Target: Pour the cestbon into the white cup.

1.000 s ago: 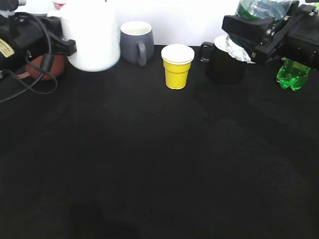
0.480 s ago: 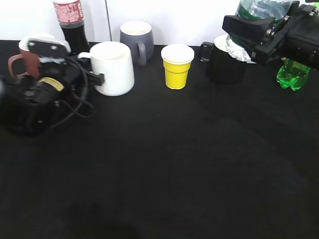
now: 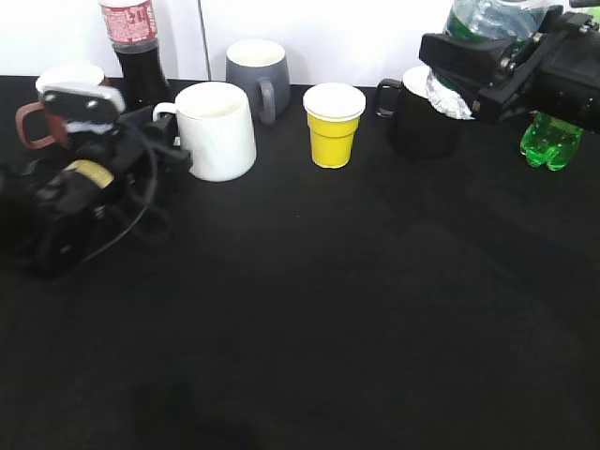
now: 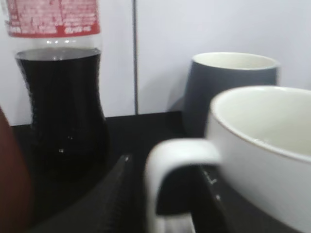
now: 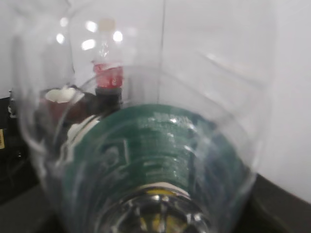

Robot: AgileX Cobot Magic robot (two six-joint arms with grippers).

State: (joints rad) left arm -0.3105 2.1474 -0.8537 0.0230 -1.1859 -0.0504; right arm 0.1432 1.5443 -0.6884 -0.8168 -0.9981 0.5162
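Two arms engaged, pour already over. Exterior view: white cup (image 3: 217, 129) stands upright on the table (image 3: 309, 309) at about 10 o'clock, left gripper (image 3: 176, 150) at its handle side; right gripper (image 3: 487, 66) up at 1 o'clock closed around the cestbon (image 3: 489, 17), held raised above a black mug (image 3: 422, 120), with a yellow cup (image 3: 334, 124) and grey mug (image 3: 257, 77) between the two arms. Left wrist view: cup handle (image 4: 177, 182) sits between the fingers (image 4: 114, 194); can't tell if they're clamped on it. Cola bottle (image 4: 60, 87) at 9 o'clock. Right wrist view: bottle fills the frame, green label (image 5: 155, 150) visible. Judgement: finishing step; next, set the bottle back down on the table.
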